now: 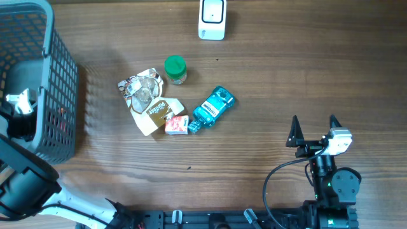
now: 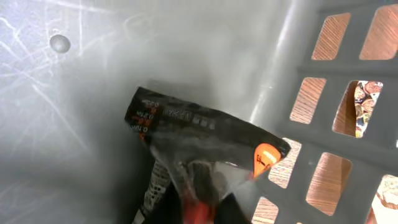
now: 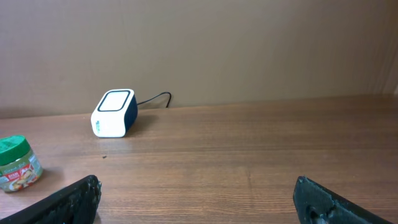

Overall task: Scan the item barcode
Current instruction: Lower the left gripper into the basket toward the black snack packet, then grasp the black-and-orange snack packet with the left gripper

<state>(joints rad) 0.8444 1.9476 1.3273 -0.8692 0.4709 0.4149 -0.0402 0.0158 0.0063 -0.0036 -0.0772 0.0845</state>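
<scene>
In the left wrist view, a dark foil packet [image 2: 205, 137] with an orange mark lies inside the grey basket [image 2: 323, 68]. My left gripper [image 2: 199, 208] is shut on the packet's lower end. No barcode can be made out on it. From overhead the left gripper [image 1: 19, 105] sits inside the basket [image 1: 63, 95] at the far left. The white scanner [image 1: 212, 19] stands at the table's back edge and shows in the right wrist view too, as the scanner [image 3: 114, 113]. My right gripper [image 1: 313, 127] rests at the front right, open and holding nothing, its fingers wide apart [image 3: 196, 199].
Mid-table lie a green-lidded jar [image 1: 175, 69], a blue bottle [image 1: 213, 108], crumpled snack packets [image 1: 143, 92], a beige packet [image 1: 156, 114] and a small red-and-white box [image 1: 177, 124]. The jar [image 3: 18, 163] also shows at the left of the right wrist view.
</scene>
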